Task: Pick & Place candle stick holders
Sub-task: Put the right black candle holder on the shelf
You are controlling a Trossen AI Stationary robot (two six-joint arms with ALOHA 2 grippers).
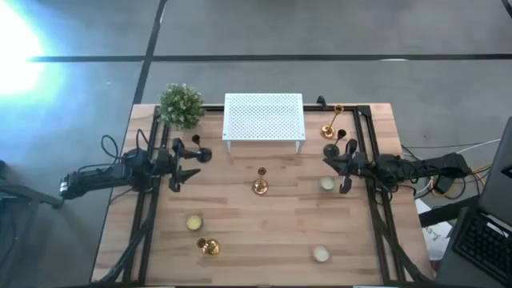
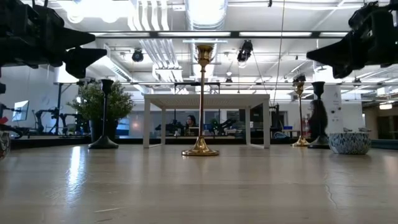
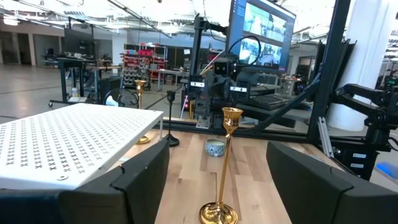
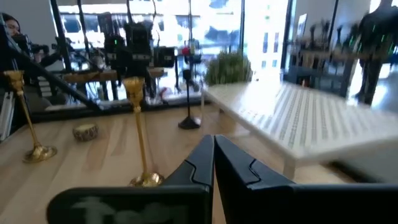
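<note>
At mid-bench the gold candle stick holder [image 1: 260, 184] stands tall; your left gripper [image 1: 192, 164], fingers wide and empty, could topple it; right gripper [image 1: 334, 166] fingers closed, empty.

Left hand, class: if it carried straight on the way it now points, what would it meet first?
Most likely the gold candle stick holder standing mid-table: it lies dead ahead between the left hand's open fingers. Depth is hard to judge, but nothing shows in between.

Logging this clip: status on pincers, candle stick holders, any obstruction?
Left pincer open, right pincer shut, both empty, hovering at table sides. Gold candle stick holder upright mid-table, untouched. White rack behind it, path clear.
</note>
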